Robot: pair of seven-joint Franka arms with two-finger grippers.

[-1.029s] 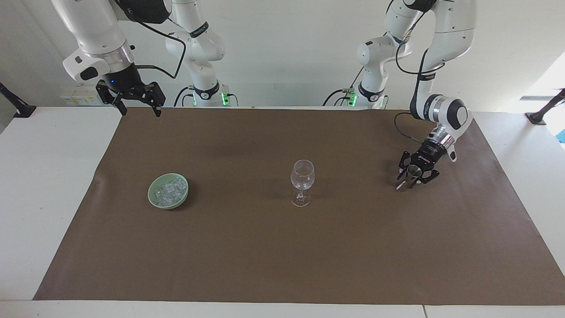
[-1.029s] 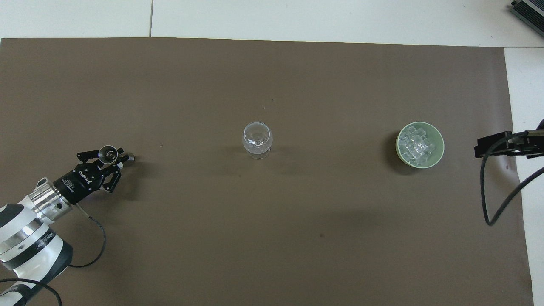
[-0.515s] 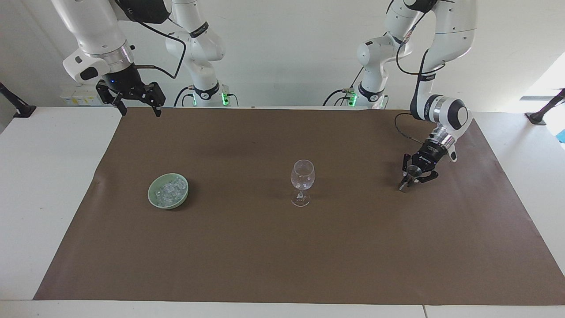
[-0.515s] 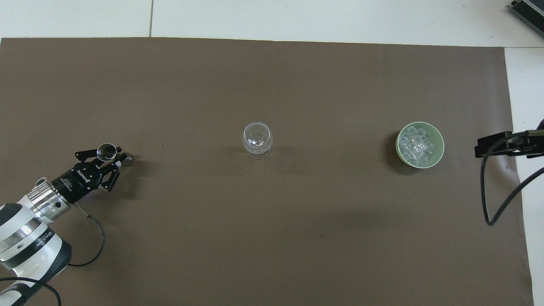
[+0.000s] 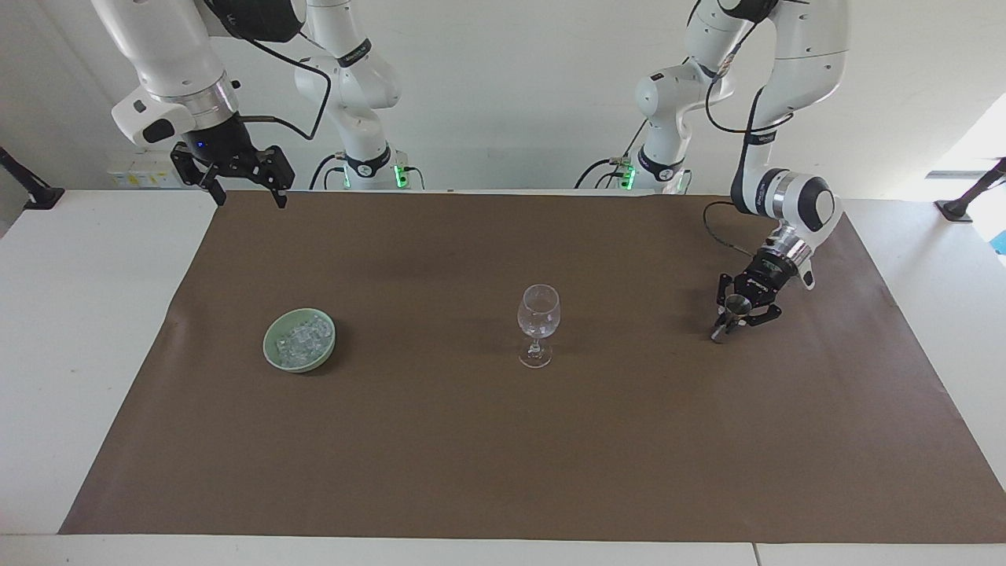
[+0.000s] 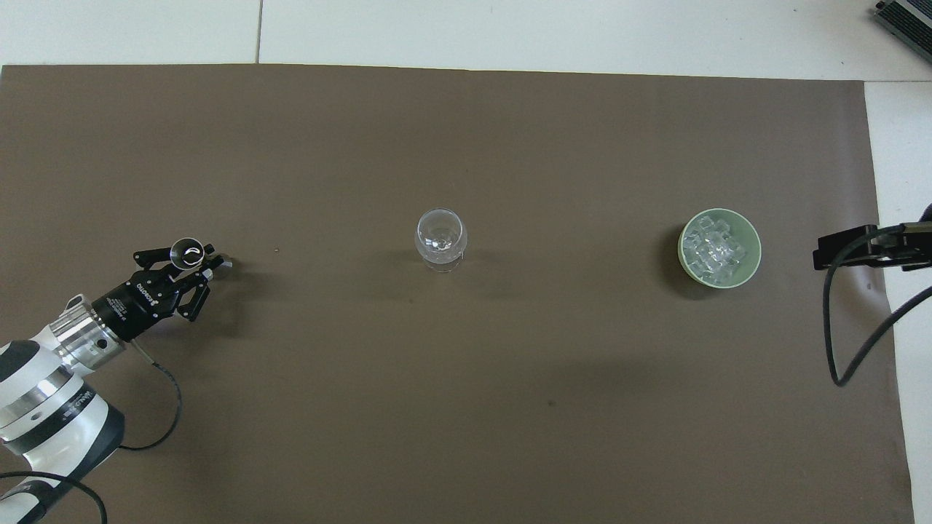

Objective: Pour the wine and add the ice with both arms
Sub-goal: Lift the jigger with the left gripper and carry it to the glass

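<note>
Brown-mat counter: our left gripper [image 5: 725, 326] is holding a small metal cup [image 6: 187, 252], fingers clamped, lower left overhead. Right gripper [image 5: 245, 191] is waiting, fingers spread. Ice [image 5: 302, 339] is sitting in the green bowl [image 5: 271, 351]; wine glass [image 5: 538, 318] centre, not yet poured.

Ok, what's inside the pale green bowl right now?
The pale green round bowl holds a heap of small clear ice cubes. The bowl's bottom under them is covered.
</note>
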